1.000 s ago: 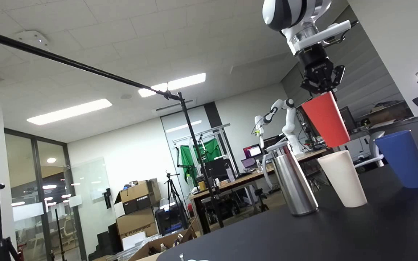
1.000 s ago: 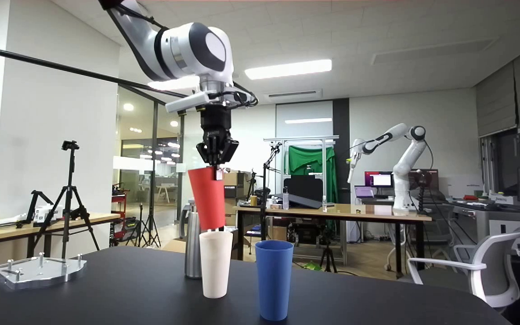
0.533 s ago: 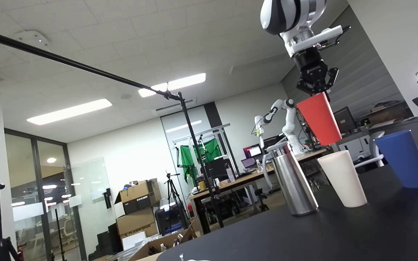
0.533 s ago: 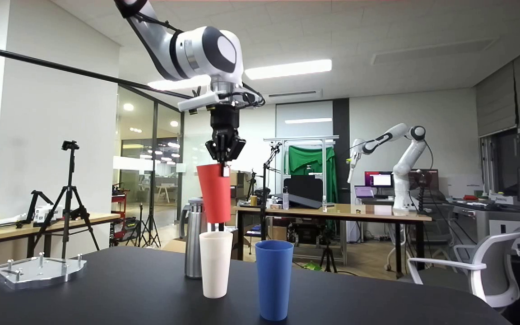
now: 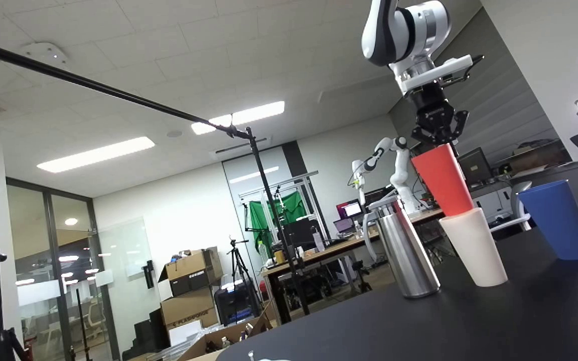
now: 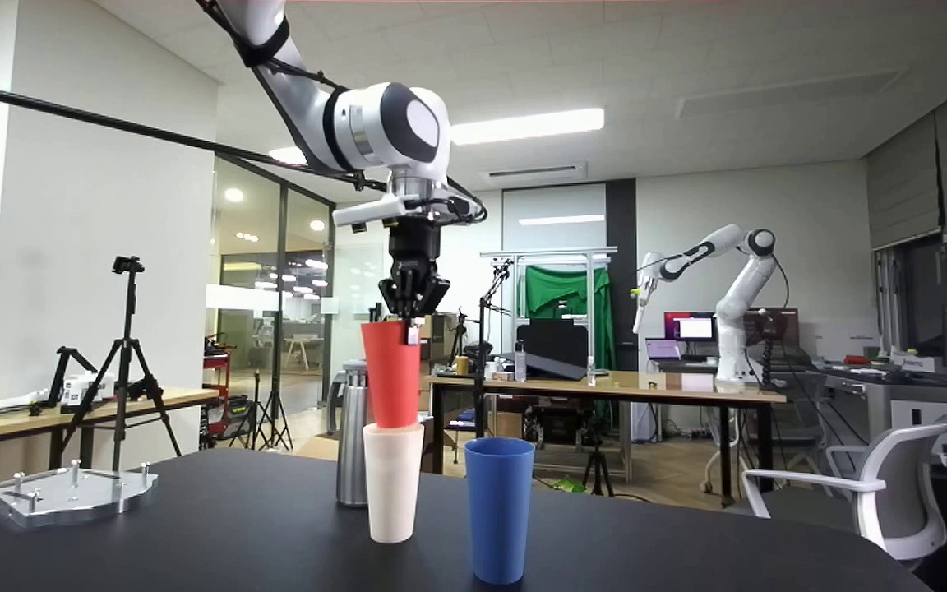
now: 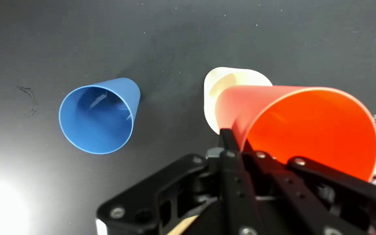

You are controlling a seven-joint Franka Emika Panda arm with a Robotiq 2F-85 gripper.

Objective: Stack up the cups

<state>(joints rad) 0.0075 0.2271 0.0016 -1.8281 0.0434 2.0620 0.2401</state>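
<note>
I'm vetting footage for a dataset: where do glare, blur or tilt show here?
Wrist view: white glare on the table at lower left, pale reflections inside the blue cup, the pincer slightly soft; both exterior views: ceiling lights burnt to white; in an exterior view, the picture itself leans, so the flask looks tilted.

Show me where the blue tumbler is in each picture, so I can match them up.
In an exterior view: the blue tumbler stands at far right, just below mid-height.
In an exterior view: the blue tumbler stands at the bottom, just right of centre.
Wrist view: the blue tumbler is left of centre, near mid-height.
Shared landmark: the red tumbler, left of the blue tumbler in both exterior views, right of it in the wrist view.
</note>
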